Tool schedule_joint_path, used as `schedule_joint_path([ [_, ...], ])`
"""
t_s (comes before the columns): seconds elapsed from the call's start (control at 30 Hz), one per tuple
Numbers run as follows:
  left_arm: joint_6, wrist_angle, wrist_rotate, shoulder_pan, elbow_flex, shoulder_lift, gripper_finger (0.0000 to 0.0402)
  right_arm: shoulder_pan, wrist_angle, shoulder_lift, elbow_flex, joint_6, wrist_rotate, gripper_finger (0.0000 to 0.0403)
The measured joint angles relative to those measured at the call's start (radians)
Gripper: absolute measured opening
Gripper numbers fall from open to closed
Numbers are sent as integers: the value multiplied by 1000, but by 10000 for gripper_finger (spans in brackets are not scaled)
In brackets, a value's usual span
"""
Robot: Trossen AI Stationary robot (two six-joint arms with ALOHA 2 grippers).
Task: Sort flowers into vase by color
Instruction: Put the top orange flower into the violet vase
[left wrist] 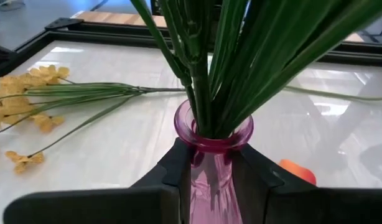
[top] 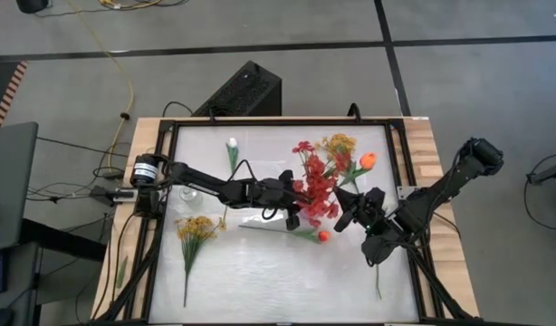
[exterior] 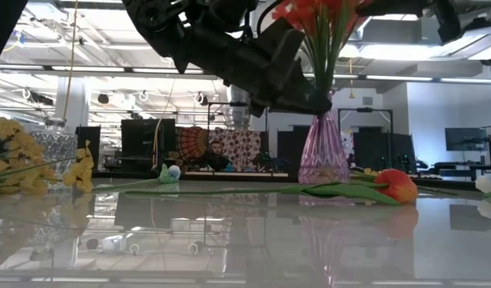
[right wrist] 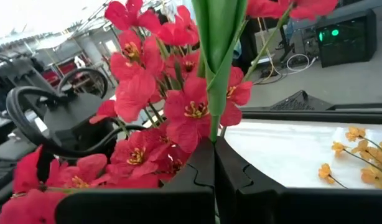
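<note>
A pink glass vase (left wrist: 211, 174) stands mid-table with red blossom sprays (top: 316, 188) in it, their green stems (left wrist: 209, 68) rising from its mouth. My left gripper (top: 292, 214) is at the vase's neck, shut on it. My right gripper (top: 352, 210), just right of the vase, is shut on the stem of an orange tulip (top: 367, 161). Lying flat on the table are a yellow spray (top: 196, 226), a white tulip (top: 232, 145), another orange tulip (exterior: 397, 186) and a second yellow spray (top: 340, 145). My left gripper has the vase's narrow neck (left wrist: 209, 163) just under the rim between its two fingers (left wrist: 176, 167), one on each side. It comes nearly level from the table's left. The vase stands upright on the table (exterior: 323, 178). My right gripper pinches the orange tulip's green stem and leaves (right wrist: 213, 132) between its shut fingers (right wrist: 197, 168), coming from the table's right. The stem rises out of the fingers, lifted clear of the table, beside the red blossoms (right wrist: 178, 112).
A clear glass vase (top: 189, 195) stands near the left arm. A loose green stem (top: 378, 279) lies by the right arm. A black frame (top: 169, 181) rims the white tabletop. There is free room along the near edge.
</note>
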Motion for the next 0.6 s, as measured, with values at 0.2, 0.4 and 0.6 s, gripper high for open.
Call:
schedule_joint_path([
  [0.2,30,-2,0,0,0,0,66,-23,18,0,-3,-78,-85,17],
  [0.4,27,-2,2,0,0,0,66,-69,57,0,-3,-206,-161,17],
  [0.6,21,-5,2,0,0,0,66,-135,58,12,-3,-259,-265,17],
])
